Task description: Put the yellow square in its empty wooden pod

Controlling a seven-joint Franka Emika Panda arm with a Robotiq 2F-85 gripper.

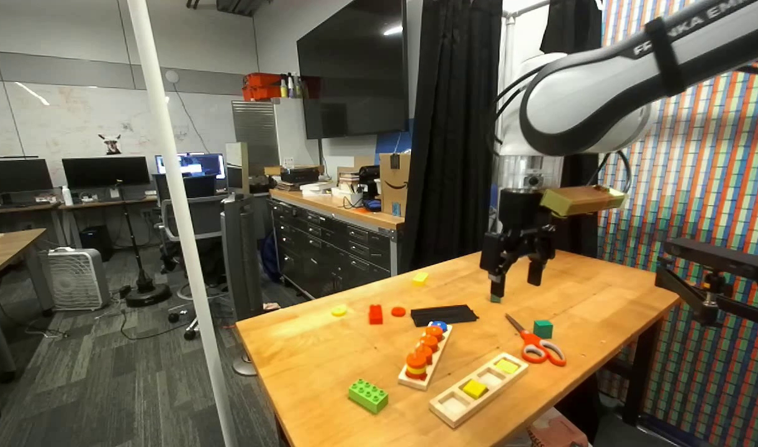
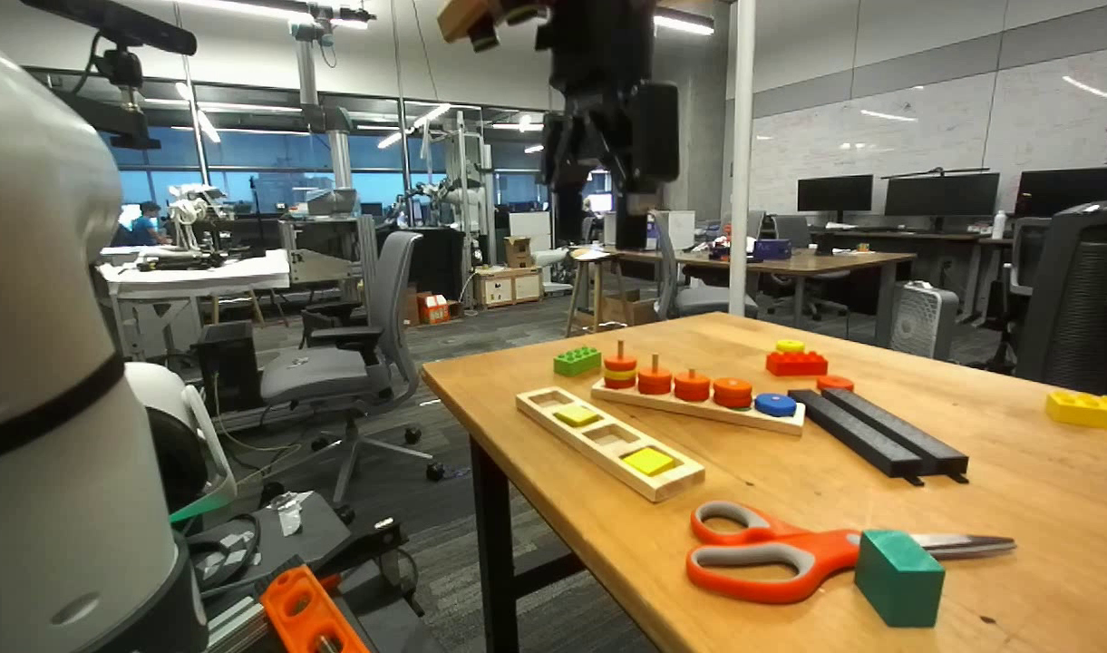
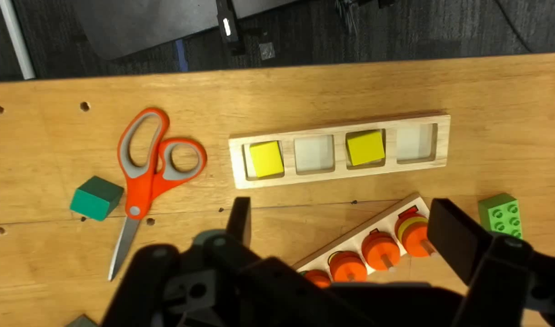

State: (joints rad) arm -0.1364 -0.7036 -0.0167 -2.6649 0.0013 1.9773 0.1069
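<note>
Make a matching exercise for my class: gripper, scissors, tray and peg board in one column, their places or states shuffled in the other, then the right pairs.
1. Gripper
2. Scissors
3. Tray
4. Peg board

A. beside the teal block
B. bearing stacked rings
C. open, holding nothing
D. containing two yellow blocks

Pairs: 1-C; 2-A; 3-D; 4-B

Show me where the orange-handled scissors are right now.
In the wrist view, the scissors lie on the left of the table, between the teal block and the wooden tray.
</note>
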